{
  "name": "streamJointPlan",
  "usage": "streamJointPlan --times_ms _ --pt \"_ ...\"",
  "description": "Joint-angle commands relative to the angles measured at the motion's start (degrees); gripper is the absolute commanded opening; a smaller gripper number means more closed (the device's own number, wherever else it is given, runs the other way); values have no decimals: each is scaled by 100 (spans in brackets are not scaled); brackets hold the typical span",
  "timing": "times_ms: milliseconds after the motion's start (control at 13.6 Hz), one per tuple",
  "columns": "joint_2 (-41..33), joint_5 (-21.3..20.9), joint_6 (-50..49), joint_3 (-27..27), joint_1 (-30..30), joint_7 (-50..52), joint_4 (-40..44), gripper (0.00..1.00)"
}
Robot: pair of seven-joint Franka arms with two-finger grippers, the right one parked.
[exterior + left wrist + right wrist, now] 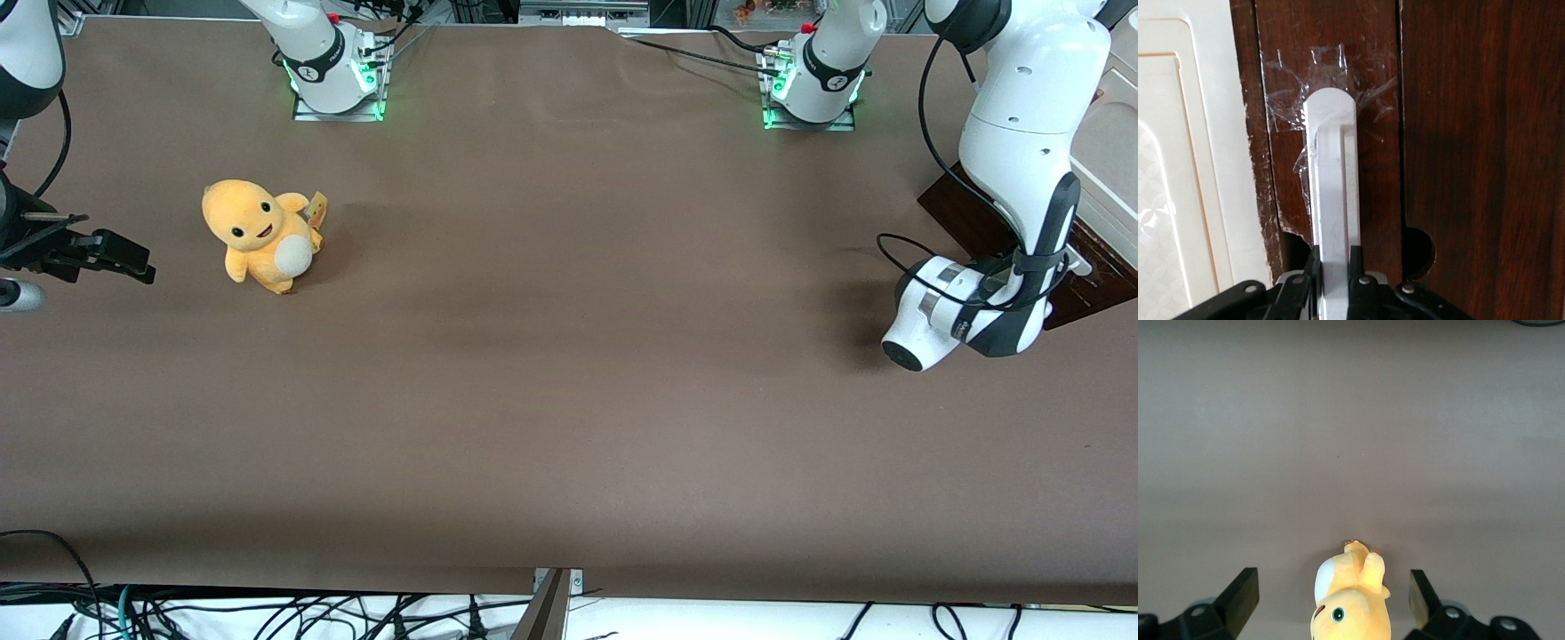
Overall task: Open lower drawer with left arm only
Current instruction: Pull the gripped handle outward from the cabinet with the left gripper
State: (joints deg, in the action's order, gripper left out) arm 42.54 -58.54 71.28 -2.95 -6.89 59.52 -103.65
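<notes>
Left arm: the white left arm (1022, 169) reaches down at the working arm's end of the table (569, 373), its wrist bent low over the dark wood of the cabinet there.
Gripper: the gripper (1335, 263) sits right at the front of the lower drawer; in the front view it is hidden under the arm's wrist.
Fingers: the two black fingers (1313, 267) are clenched on the handle, one on each side of the white bar and touching it.
Lower drawer: the lower drawer (1331, 80) is the dark-brown wooden front seen in the left wrist view, at the edge of the table beside the arm; in the front view only a dark-brown corner of wood (969, 218) shows beside the arm.
Handle: a white bar handle (1331, 180) with a rounded end lies flat on the drawer front, with clear tape (1295, 100) stuck around its end.
Cabinet top: a cream panel (1178, 167) borders the dark wood.
Toy: a yellow plush toy (262, 234) sits upright on the brown table toward the parked arm's end, well apart from the drawer.
</notes>
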Motion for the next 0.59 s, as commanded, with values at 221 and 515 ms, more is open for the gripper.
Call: streamJointPlan --times_ms 221,515 --pt "-115 -61 132 -66 12 -152 -41 12" --pt "-106 -61 123 -197 74 -160 117 12"
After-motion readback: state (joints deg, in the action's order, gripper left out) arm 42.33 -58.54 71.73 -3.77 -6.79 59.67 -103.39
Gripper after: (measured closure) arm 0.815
